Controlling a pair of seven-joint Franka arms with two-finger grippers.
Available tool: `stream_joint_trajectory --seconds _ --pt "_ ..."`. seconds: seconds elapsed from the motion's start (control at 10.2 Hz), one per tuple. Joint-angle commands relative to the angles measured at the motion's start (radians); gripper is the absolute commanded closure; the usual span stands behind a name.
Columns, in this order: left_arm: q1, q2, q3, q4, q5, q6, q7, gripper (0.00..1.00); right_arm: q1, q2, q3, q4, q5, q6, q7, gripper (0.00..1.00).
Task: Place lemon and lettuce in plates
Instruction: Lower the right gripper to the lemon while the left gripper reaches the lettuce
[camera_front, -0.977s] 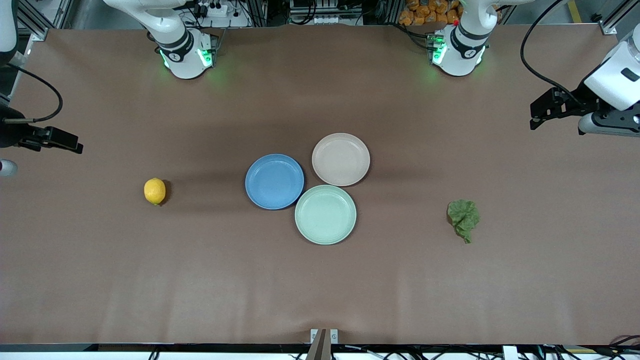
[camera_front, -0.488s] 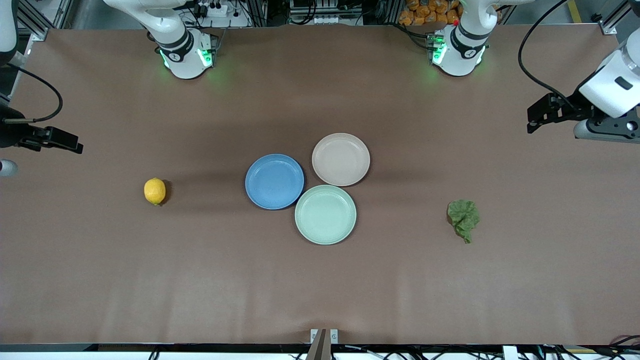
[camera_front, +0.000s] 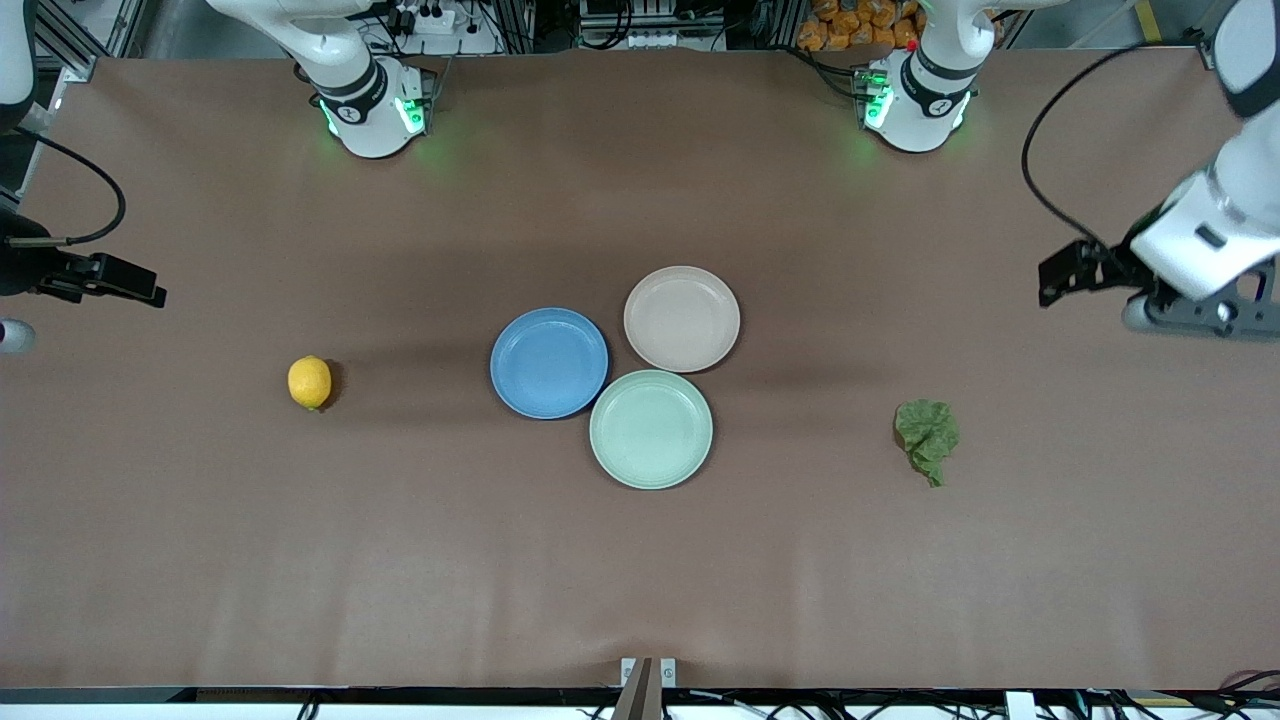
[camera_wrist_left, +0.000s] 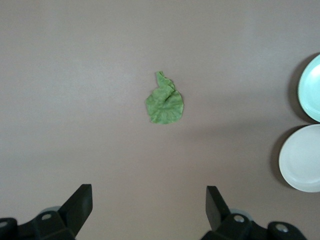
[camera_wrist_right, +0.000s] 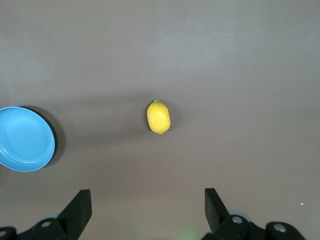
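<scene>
Lemon: the lemon lies on the brown tabletop toward the right arm's end, well apart from the plates, exactly where it lay a second ago; it sits centred in the right wrist view, untouched.

Right gripper: the right gripper hangs at the tabletop's edge, well clear of the lemon, unmoved over the last second; this arm waits. Its fingers are spread wide and hold nothing.

Blue plate: the blue plate is bare, touching or just beside the two others in the cluster at mid-table.

Beige-pink plate: the beige-pink plate is bare too, farthest of the three from the front camera.

Mint-green plate: the mint-green plate sits nearest the front camera and is bare as well.

Lettuce: the lettuce rests flat on the tabletop toward the left arm's end, well apart from the plates, its pointed tip toward the front camera; not shifted.

Left gripper: the one change. The left gripper has swung in from the tabletop's edge and lowered toward the lettuce over the past second, yet remains apart from it. Its fingers are wide apart, empty, with the lettuce framed ahead of them.

Meaning: a judgement only, the lettuce pick looks under way first; neither item is yet on a plate.
</scene>
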Motion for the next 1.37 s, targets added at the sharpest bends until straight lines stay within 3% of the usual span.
stream_joint_trajectory --seconds 0.0,0.49,1.27 --pt "0.021 0.095 0.002 0.015 0.003 0.054 -0.011 0.0 -0.003 -0.007 0.002 -0.003 -0.001 -0.005 0.005 0.0" --pt "0.03 0.302 0.002 0.02 -0.001 0.288 -0.118 0.0 -0.007 0.0 0.002 -0.005 -0.001 0.004 0.005 0.0" --pt "-0.002 0.476 -0.001 0.018 0.01 0.44 -0.365 0.0 0.001 0.108 0.004 -0.11 0.057 0.177 -0.003 0.0"
